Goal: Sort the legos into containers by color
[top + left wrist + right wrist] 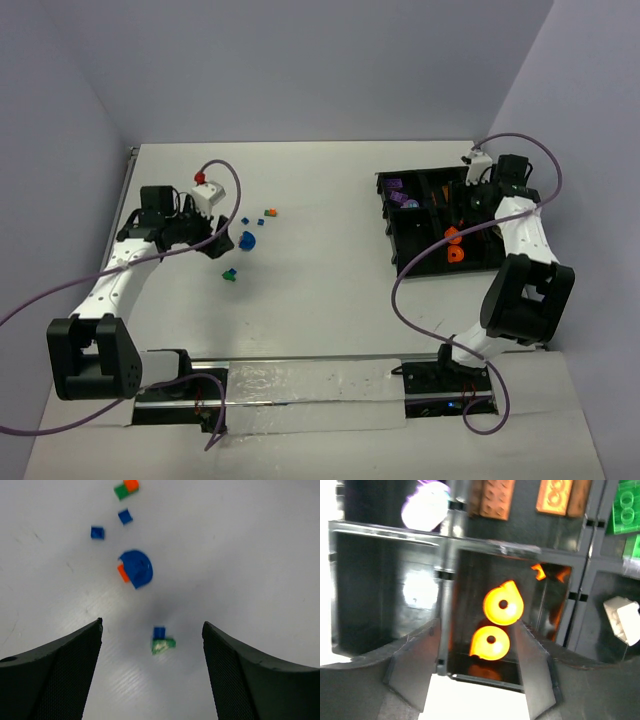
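At 9 o'clock on the bench (pixel 320 300): left end effector (pixel 152 624) open, empty, over several loose legos (pixel 136 568), blue, green, orange, unsorted. At 3 o'clock: right end effector (pixel 477 625) open, empty, above tray (pixel 386 215) compartment holding two orange rounds (pixel 503 603). Judged over half done.

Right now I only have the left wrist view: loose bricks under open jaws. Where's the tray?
Observer: The black tray sits on the right side of the table, well apart from the loose bricks.
Operator: Right arm clear of it?
Observer: No. The right arm reaches over it, jaws apart above a compartment holding round orange pieces.
Operator: Any green sorted?
Observer: Yes, green bricks lie in another compartment.
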Controlling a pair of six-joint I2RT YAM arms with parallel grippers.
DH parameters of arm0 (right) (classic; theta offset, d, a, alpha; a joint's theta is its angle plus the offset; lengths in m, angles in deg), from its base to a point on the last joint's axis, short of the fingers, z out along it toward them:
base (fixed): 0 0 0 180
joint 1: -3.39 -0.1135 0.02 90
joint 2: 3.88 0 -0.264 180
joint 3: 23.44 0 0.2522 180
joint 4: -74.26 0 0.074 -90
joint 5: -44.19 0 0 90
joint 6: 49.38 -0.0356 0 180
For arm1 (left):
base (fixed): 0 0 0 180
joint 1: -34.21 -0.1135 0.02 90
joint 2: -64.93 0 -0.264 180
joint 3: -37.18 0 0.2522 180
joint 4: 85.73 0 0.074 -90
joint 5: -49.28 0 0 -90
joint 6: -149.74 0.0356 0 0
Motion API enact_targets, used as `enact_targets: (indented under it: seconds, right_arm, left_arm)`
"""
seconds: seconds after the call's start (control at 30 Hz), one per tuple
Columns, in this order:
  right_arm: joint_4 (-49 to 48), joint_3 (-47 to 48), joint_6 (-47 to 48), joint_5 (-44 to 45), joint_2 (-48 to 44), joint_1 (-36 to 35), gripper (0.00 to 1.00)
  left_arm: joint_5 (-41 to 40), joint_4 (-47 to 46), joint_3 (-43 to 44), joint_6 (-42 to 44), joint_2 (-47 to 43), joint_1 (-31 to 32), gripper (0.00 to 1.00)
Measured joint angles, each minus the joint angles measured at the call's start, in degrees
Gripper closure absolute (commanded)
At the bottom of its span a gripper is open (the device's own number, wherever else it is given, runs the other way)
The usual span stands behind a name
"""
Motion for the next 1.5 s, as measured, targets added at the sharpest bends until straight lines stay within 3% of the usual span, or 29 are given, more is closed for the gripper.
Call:
enact_targets:
  seconds: [0.1,0.2,0.3,0.63,0.8,1.07,1.5]
  right_arm:
    - [0.12,0.0,-1.21,-1.74,-2.61,-2.43,0.1]
    - [0.07,0.02,-2.24,-2.92,-4.37,-5.97,0.08]
    - [0.07,0.02,-3.55,-3.65,-5.1,-9.44,0.08]
    - [-0.01,-0.1,-6.52,-4.11,-6.3,-13.24,0.07]
    - [-0.06,-0.17,-6.94,-4.01,-6.72,-13.34,0.07]
    - [-0.03,-0.17,-6.93,-3.79,-6.81,-13.35,0.07]
    - [-0.08,-0.48,-6.91,-3.74,-6.83,-13.35,0.07]
  left_arm:
    - [0.28,6.15,-2.93,12.35,-1.02,-2.85,0.09]
    - [0.59,10.72,-6.93,23.47,-2.81,-4.45,0.08]
    - [0.91,11.87,-9.41,27.87,-2.6,-4.2,0.1]
    - [-7.11,4.0,-12.33,17.92,1.79,3.28,0.06]
    - [-11.58,0.86,-13.02,12.58,2.83,7.06,0.09]
    - [-15.76,-2.09,-12.87,7.55,8.53,7.94,0.14]
    - [-16.13,-3.54,-11.68,4.88,10.23,11.23,0.41]
